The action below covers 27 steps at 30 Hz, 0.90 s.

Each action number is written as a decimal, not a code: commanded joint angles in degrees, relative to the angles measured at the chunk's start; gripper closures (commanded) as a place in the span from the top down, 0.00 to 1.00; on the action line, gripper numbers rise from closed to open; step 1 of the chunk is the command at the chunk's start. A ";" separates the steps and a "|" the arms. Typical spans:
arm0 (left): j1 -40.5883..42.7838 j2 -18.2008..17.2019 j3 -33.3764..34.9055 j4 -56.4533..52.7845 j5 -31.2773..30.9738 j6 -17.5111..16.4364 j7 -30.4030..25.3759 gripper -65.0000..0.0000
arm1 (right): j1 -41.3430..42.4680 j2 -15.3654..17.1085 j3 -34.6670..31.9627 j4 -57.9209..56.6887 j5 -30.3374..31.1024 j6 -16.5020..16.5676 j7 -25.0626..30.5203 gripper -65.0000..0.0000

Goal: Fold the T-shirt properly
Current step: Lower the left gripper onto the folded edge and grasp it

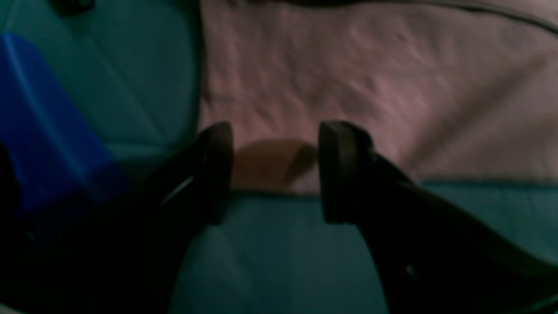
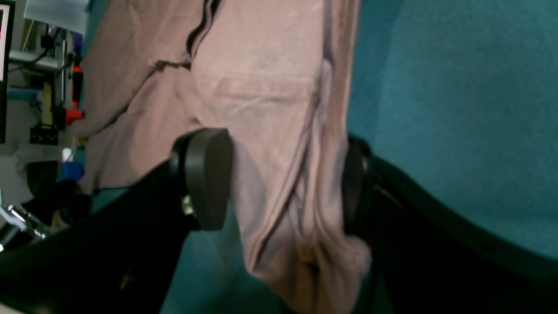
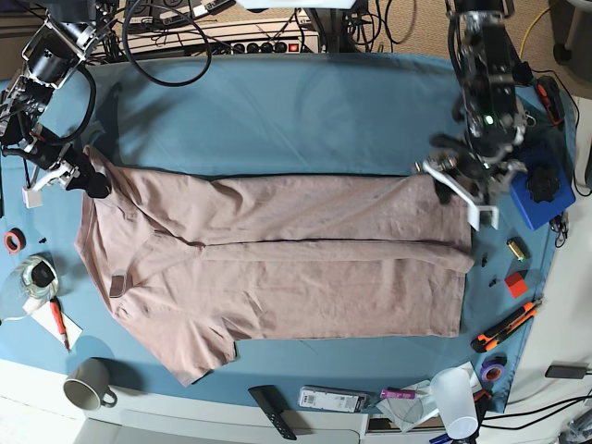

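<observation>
The mauve T-shirt [image 3: 296, 268] lies flat on the teal table cloth [image 3: 305, 111], its far part folded toward the front along its length. In the base view my left gripper [image 3: 447, 190] hovers over the shirt's far right corner. The left wrist view shows that gripper [image 1: 274, 174] open above the shirt's edge [image 1: 370, 87], with nothing between the pads. My right gripper [image 3: 91, 180] is at the shirt's far left corner. Its fingers [image 2: 205, 179] stand wide apart, astride a bunched ridge of shirt fabric [image 2: 296, 196].
A blue box [image 3: 541, 194] sits right of the left gripper, also in its wrist view [image 1: 39, 122]. A mug [image 3: 88, 388], remote [image 3: 273, 412], plastic cup [image 3: 453, 393] and box cutter [image 3: 507, 326] line the front and right edges. Cables and a power strip [image 3: 268, 42] run along the back.
</observation>
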 commanded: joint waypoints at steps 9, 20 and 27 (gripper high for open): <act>-2.62 -0.35 -11.45 -4.59 -13.29 -4.79 0.11 0.49 | 0.00 2.54 -0.15 0.26 -3.39 -0.53 -1.57 0.56; -5.97 -0.37 -13.29 -15.15 -20.17 -10.51 1.66 0.49 | 0.00 2.86 -0.15 0.26 -3.39 -0.53 -1.57 0.56; -8.98 -0.35 -13.31 -17.94 -21.94 -10.56 7.08 0.41 | 0.02 2.84 -0.15 0.26 -3.32 -0.53 -1.57 0.53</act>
